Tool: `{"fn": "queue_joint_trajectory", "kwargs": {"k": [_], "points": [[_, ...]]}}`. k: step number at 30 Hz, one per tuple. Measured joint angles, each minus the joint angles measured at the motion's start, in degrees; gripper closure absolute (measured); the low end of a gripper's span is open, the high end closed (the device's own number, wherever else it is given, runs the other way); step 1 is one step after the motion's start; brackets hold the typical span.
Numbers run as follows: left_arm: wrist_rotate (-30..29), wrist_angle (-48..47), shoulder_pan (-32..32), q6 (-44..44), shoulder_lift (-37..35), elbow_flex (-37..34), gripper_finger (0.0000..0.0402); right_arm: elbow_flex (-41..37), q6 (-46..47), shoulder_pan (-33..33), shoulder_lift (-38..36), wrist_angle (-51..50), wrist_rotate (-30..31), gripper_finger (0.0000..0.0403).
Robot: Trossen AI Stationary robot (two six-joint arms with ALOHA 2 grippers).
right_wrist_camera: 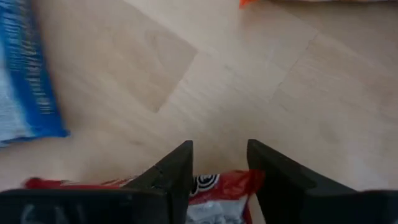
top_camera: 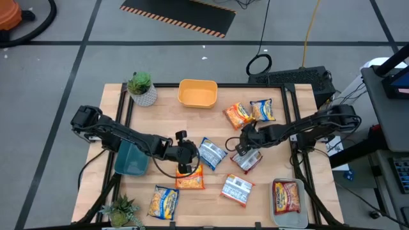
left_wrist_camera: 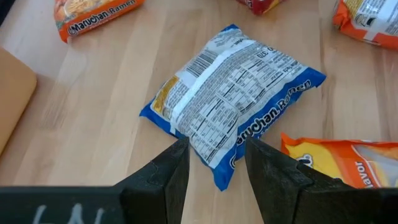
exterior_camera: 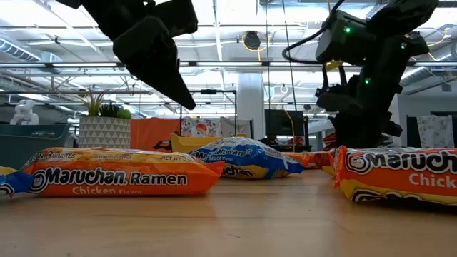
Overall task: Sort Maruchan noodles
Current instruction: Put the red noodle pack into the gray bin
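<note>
Several Maruchan noodle packets lie flat on the wooden table. My left gripper hovers open above the table; a blue/white packet lies back side up just ahead of its fingertips, and an orange packet lies under it. My right gripper is open and low over a red/white packet, whose red end shows between its fingers. In the low view the left gripper hangs well above the packets. My right gripper has a finger on each side of the red/white packet's red end, coming from above; I cannot tell whether the fingers touch it. The packet lies flat on the table.
A yellow bin stands at the far edge, a teal bin at the left, and a clear bin with one packet at the near right. Other packets lie about. Potted plants stand at the left corners.
</note>
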Motion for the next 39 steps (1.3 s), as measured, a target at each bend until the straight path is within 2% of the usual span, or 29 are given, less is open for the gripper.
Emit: {"fn": "queue_joint_trajectory", "kwargs": {"k": [8, 15, 21, 27, 33, 39], "points": [[0.04, 0.69, 0.49, -1.03, 0.00, 0.00, 0.0240, 0.02, -3.44, -1.53, -2.39, -2.79, -4.50, 0.0322], [0.06, 3.03, 1.23, -1.94, 0.00, -0.01, 0.0240, 0.02, -10.08, -3.62, -2.34, -4.40, -7.92, 0.0395], [0.02, 5.47, 2.19, -4.11, 0.00, 0.00, 0.0240, 0.02, -17.69, -5.17, -2.99, -3.03, -8.07, 0.0400], [-0.12, 8.37, 2.29, -5.34, 0.00, -0.02, 0.0240, 0.04, -24.67, -5.82, -8.58, -1.82, -7.70, 0.0402], [-3.27, 14.10, 2.70, -5.36, 0.00, -0.04, 0.0240, 0.11, -29.67, -5.82, -16.53, 1.93, -3.81, 0.0402], [-12.11, 23.39, 2.90, -5.83, 0.72, -0.01, 0.0240, 0.13, -30.11, -5.80, -21.84, 4.09, 7.87, 0.0403]]}}
